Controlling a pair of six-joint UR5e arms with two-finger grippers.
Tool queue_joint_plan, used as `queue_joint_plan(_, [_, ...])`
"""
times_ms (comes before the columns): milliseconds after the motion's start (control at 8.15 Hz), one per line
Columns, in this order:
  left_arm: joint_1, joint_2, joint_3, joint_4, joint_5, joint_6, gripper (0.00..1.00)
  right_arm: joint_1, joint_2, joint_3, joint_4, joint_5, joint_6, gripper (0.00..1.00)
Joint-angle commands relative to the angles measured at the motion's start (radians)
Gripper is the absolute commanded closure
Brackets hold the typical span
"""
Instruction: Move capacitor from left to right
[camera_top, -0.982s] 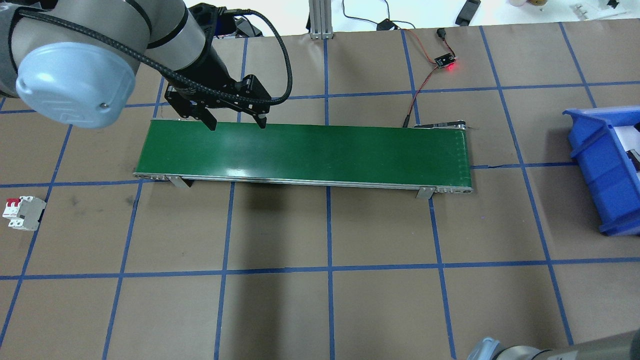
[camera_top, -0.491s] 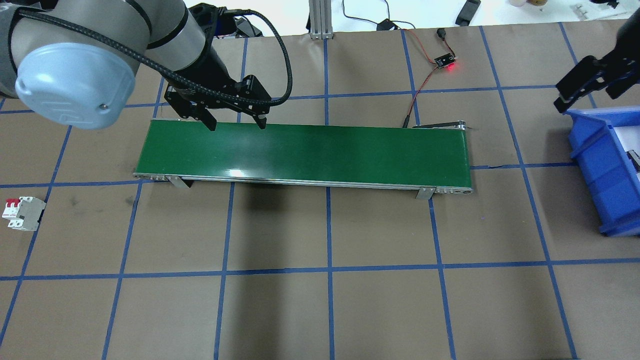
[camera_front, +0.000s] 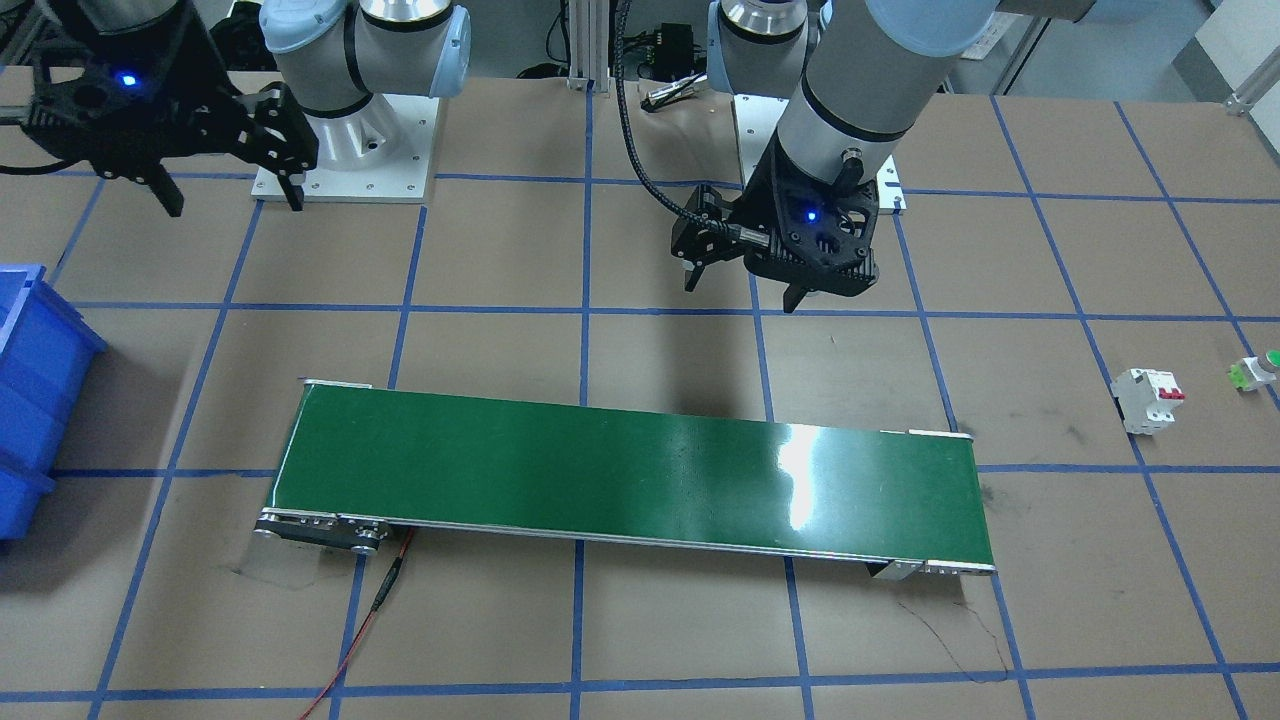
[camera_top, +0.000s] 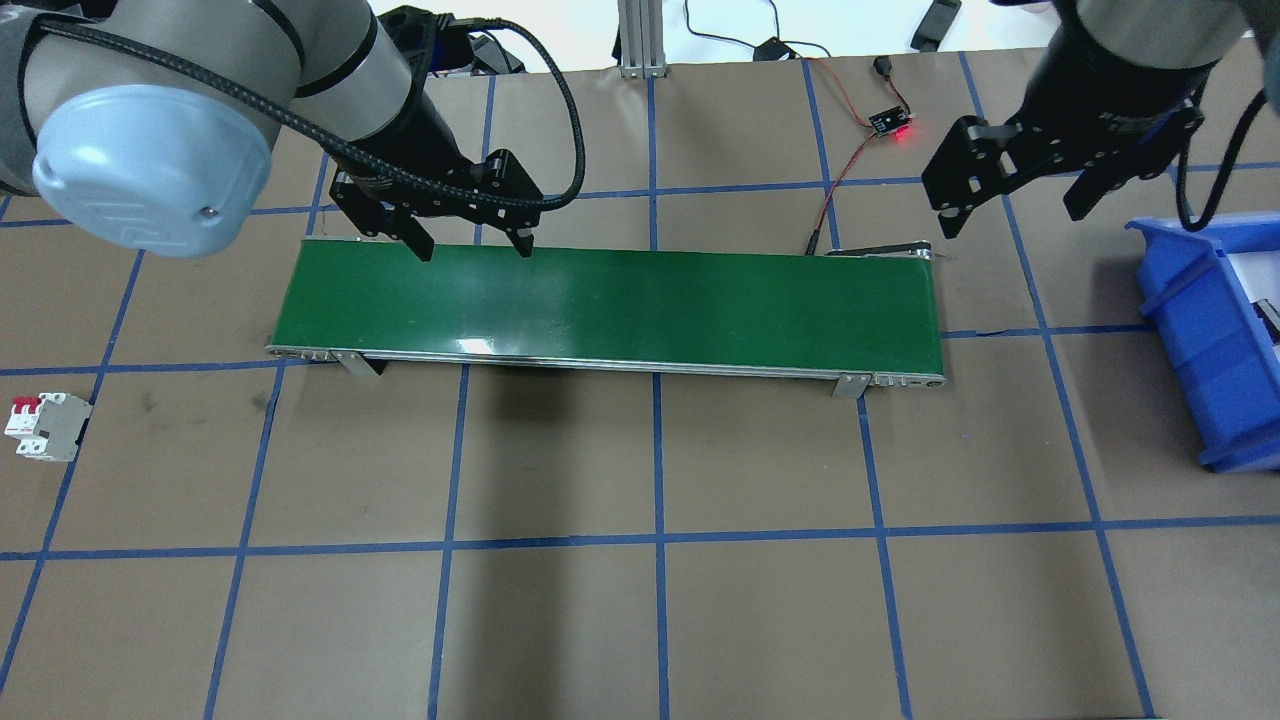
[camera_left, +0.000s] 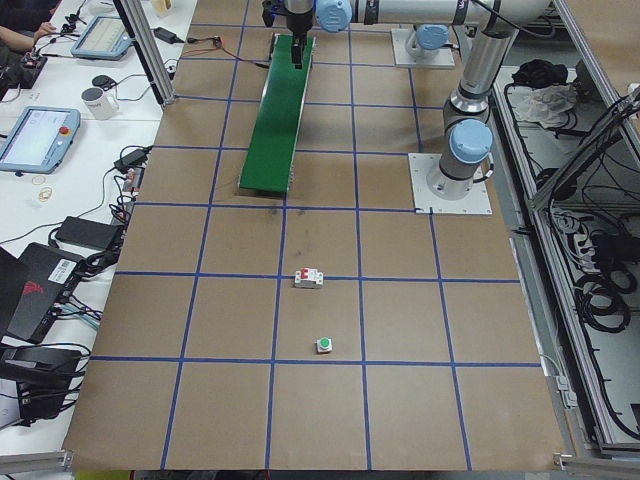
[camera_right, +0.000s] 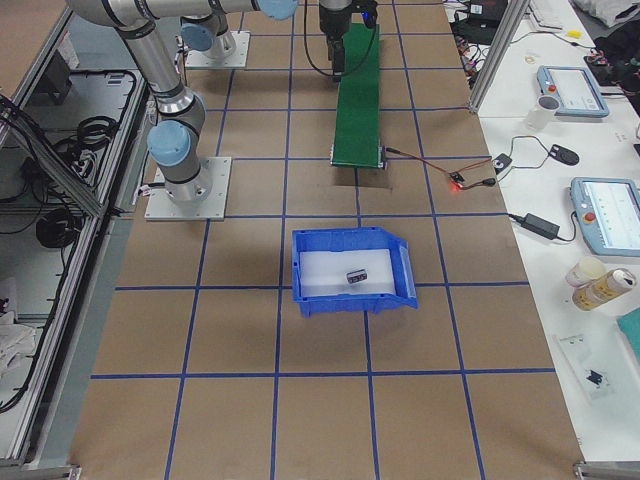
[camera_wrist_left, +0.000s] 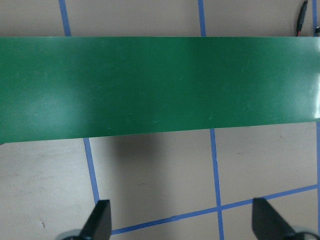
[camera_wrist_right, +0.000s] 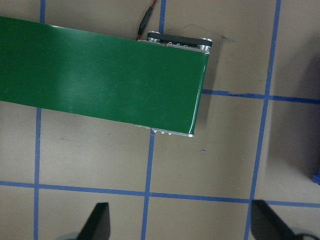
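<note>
The capacitor (camera_right: 356, 274) is a small dark cylinder with pale markings that lies on the white floor of the blue bin (camera_right: 350, 304) in the exterior right view. No gripper touches it. My left gripper (camera_top: 472, 248) is open and empty, hovering at the near edge of the green conveyor belt (camera_top: 620, 300) by its left end; it also shows in the front view (camera_front: 742, 295). My right gripper (camera_top: 1012, 222) is open and empty, above the table just beyond the belt's right end, left of the bin; it also shows in the front view (camera_front: 235, 207).
A white circuit breaker (camera_top: 45, 425) with red switches sits at the table's left edge. A white-and-green push button (camera_front: 1255, 372) lies beyond it. A small sensor board (camera_top: 890, 125) with a red light and wires sits behind the belt's right end.
The right arm came into the overhead view from the right and moved left, to beside the belt's right end. The left arm has not moved.
</note>
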Motion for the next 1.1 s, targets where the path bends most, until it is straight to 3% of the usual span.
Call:
queue_joint_plan(0, [0.000, 0.002, 0.000, -0.001, 0.000, 0.001, 0.00, 0.102, -0.001, 0.005, 0.006, -0.049, 0.137, 0.00])
queue_joint_plan(245, [0.000, 0.002, -0.001, -0.001, 0.000, 0.001, 0.00, 0.102, 0.002, 0.007, -0.026, -0.049, 0.141, 0.00])
queue_joint_plan(368, [0.000, 0.002, 0.000, 0.001, 0.000, 0.001, 0.00, 0.093, 0.028, -0.002, -0.152, -0.038, 0.145, 0.00])
queue_joint_plan(982, [0.000, 0.002, -0.001, -0.001, 0.000, 0.004, 0.00, 0.074, 0.065, -0.022, -0.166, -0.032, 0.147, 0.00])
